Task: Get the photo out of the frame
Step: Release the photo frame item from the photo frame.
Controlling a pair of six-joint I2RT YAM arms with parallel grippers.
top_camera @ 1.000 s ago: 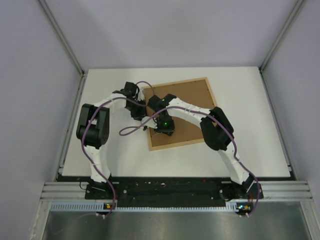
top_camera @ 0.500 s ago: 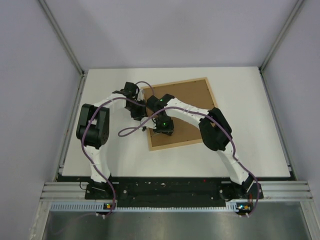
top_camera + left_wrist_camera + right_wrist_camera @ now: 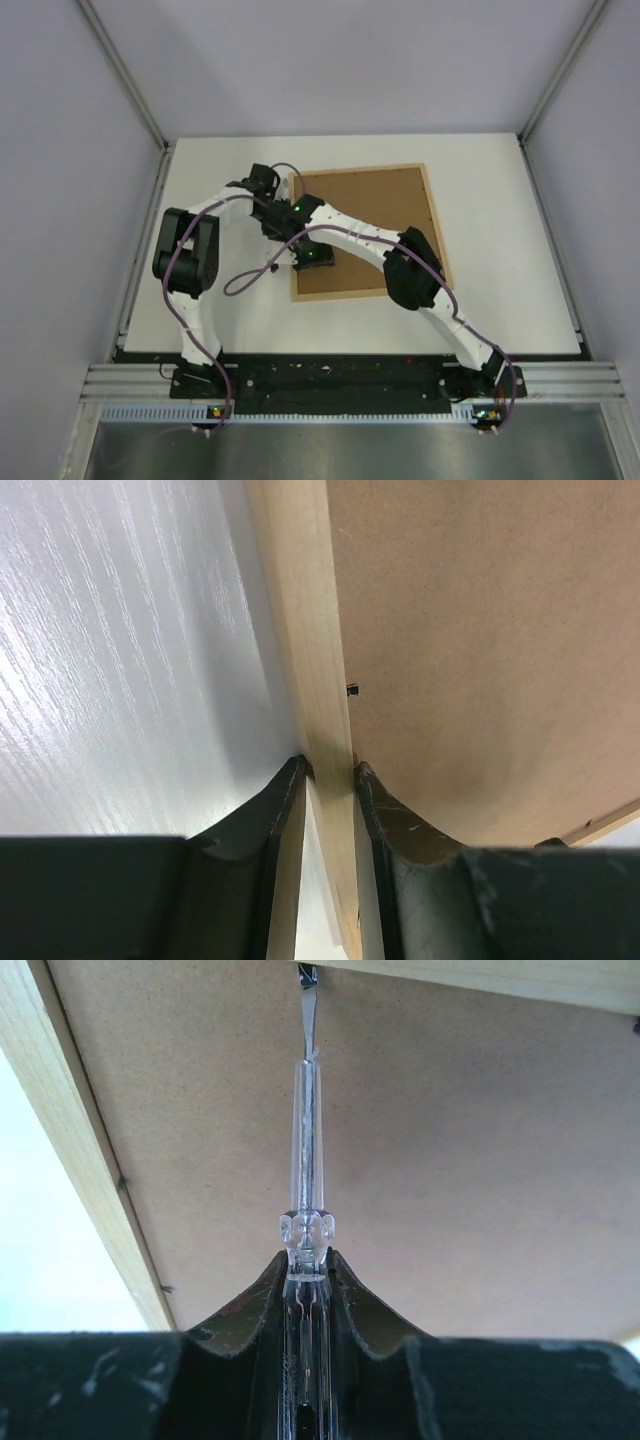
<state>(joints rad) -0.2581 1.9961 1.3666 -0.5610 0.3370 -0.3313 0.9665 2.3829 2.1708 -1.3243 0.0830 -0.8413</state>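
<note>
The frame [image 3: 385, 200] has swung clockwise (lying squarer now).

White wood-grain counter [image 3: 500, 300] between pale grey walls [image 3: 330, 60], grooved metal rail [image 3: 350, 378] along its near edge, 1 clear-handled flat-tipped screwdriver [image 3: 307, 1140].

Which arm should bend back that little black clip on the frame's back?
Right. The right gripper holds the screwdriver, its tip at the black clip. The left gripper is clamped on the frame, steadying it.

A robotics lab test cell, shown by plain grey walls [image 3: 330, 60], aluminium rails [image 3: 125, 383] and a white table [image 3: 500, 300]
</note>
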